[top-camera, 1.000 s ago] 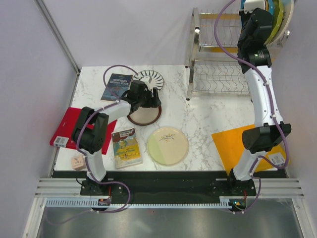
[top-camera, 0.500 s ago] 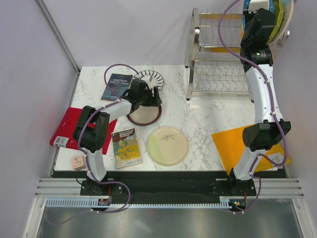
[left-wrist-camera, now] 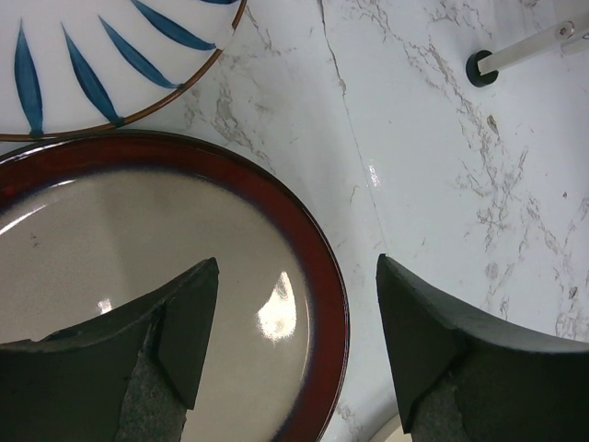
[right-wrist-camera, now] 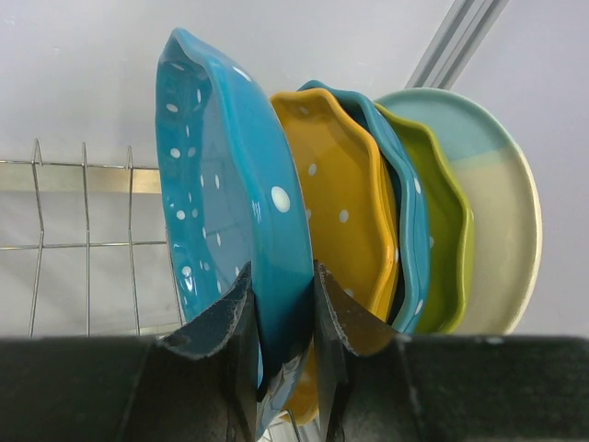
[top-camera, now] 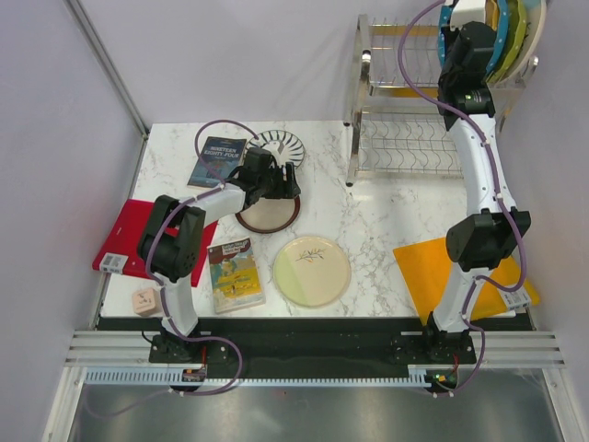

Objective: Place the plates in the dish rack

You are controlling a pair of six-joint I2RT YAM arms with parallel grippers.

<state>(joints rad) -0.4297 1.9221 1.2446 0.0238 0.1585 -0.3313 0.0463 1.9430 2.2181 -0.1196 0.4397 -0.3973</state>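
Note:
My right gripper [right-wrist-camera: 281, 313] is shut on the rim of the teal scalloped plate with white dots [right-wrist-camera: 230, 184] and holds it upright at the upper shelf of the dish rack [top-camera: 405, 138], next to several upright plates [right-wrist-camera: 405, 212]. In the top view it is high at the rack's right end [top-camera: 465, 41]. My left gripper [left-wrist-camera: 299, 341] is open and straddles the right rim of the maroon-rimmed beige plate [left-wrist-camera: 138, 249], which lies flat on the table [top-camera: 270, 216]. The striped plate [top-camera: 281, 145] lies just behind it. The cream-and-green twig plate [top-camera: 312, 270] lies near the front.
A dark book [top-camera: 218, 161] and a picture book [top-camera: 235, 273] lie left of the plates. A red board [top-camera: 129, 235] lies at the left edge and an orange board [top-camera: 442, 272] at the right. A small wooden block [top-camera: 144, 301] sits front left.
My right arm has shifted slightly left and down with the teal plate at the rack's upper shelf. My left gripper has barely moved over the maroon plate.

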